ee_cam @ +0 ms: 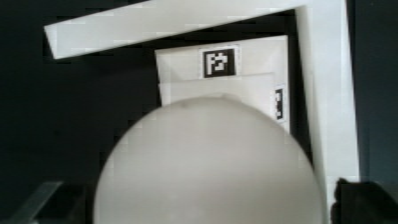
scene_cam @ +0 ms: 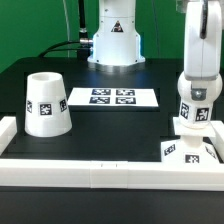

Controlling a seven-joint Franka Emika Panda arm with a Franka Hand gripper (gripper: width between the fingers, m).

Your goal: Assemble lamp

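At the exterior view's right, the bulb [scene_cam: 193, 113] was standing upright between the open gripper [scene_cam: 193, 102] fingers, on the flat square base [scene_cam: 188, 150]; the tapered shade [scene_cam: 45, 103] was left well apart. Step judged: bulb seating, with the gripper open. Wrist view: the smooth, rounded, matte-white bulb [ee_cam: 205, 160] was seen over the tagged base [ee_cam: 222, 65].

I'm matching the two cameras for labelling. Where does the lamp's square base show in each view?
Exterior view: base at the lower right, against the white rail, under the bulb.
Wrist view: base, tagged, partly hidden behind the bulb.
Shared landmark: the white rail.
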